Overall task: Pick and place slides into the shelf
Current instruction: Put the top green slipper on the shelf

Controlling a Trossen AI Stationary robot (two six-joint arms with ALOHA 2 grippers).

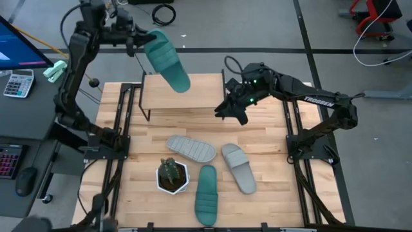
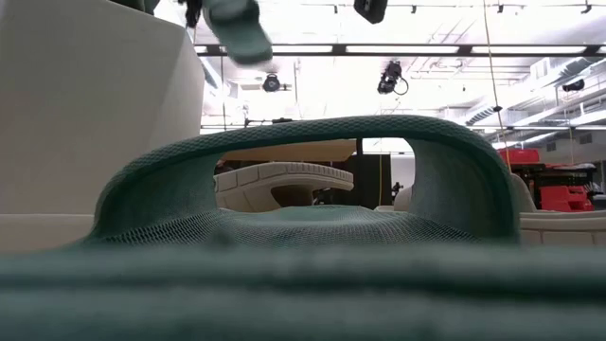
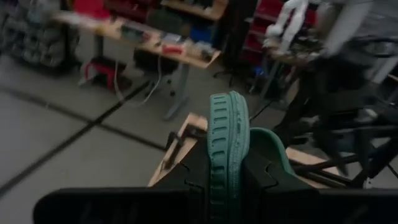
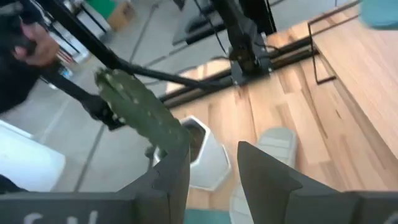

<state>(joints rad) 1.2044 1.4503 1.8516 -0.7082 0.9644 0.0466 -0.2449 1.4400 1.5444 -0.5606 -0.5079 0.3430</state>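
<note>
1. My L gripper (image 1: 143,44) is clamped on a teal slide (image 1: 167,61), held in the air above the shelf (image 1: 193,96). The L wrist view shows the sole edge pinched between my fingers (image 3: 264,177).
2. Key relation: the held slide runs long-axis from approx 11 o'clock, at my jaws, down to 5 o'clock, its free end hanging over the shelf's left-rear part. The shelf top lies straight below and toward 5 o'clock of the jaws, so the drop looks to me like a lower-and-level move, not a long carry.
3. My R gripper (image 1: 226,108) hovers empty just past the shelf's right end, at approx 3 o'clock of the board. Its jaws stand partly apart, nothing between them; the R wrist view looks past them to the table.
4. Three slides wait on the table (image 1: 270,200) on the 6 o'clock side of the shelf: a grey slide (image 1: 191,149), a second grey slide (image 1: 239,167) and a second teal slide (image 1: 206,194).
5. A potted plant (image 1: 172,175) sits at approx 9 o'clock of that teal one, close beside it.
6. Judgement: R arm is nearer the two grey slides; L arm is busy.
</note>
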